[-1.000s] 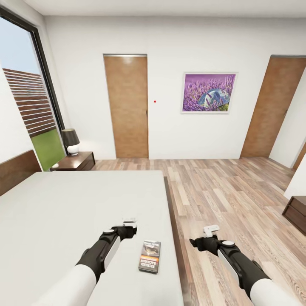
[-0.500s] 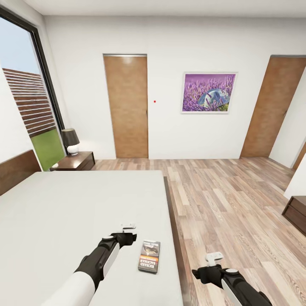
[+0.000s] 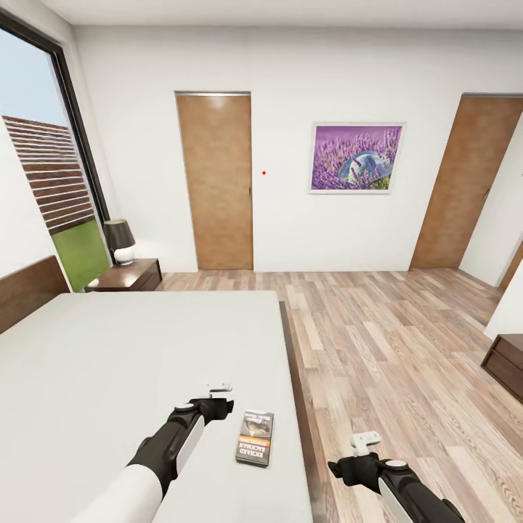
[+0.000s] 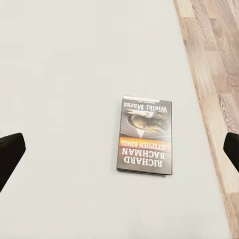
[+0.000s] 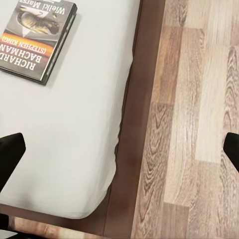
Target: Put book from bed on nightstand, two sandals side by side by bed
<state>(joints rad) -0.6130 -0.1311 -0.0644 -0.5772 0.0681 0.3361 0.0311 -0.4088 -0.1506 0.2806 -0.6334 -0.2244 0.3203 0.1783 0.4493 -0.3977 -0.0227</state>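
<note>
White mattress fabric is covering the bed (image 3: 109, 349), and the book (image 3: 255, 437) is lying flat on it near the bed's right edge, cover up, with its orange band running across the middle. The left gripper (image 3: 219, 387) is hovering over the mattress just beside the book, not touching it. In the left wrist view the book (image 4: 145, 136) is sitting between two dark fingertips (image 4: 10, 154) that are standing wide apart at the picture's edges, so this gripper is released and holding nothing.

The right gripper (image 3: 365, 442) is hanging over the wood-plank floor (image 3: 407, 341), beside the bed's dark brown frame and well apart from the book. In the right wrist view the book (image 5: 36, 37) is showing in a corner on the mattress, the frame (image 5: 137, 129) is running between mattress and floor, and the fingertips (image 5: 9, 157) are again spread wide; this gripper is also released.

At the far corner of the bed, the nightstand (image 3: 129, 276) is carrying a small lamp (image 3: 120, 240) with a dark shade. The lavender picture (image 3: 357, 157) is hanging on the white back wall between two brown doors (image 3: 216, 181).
</note>
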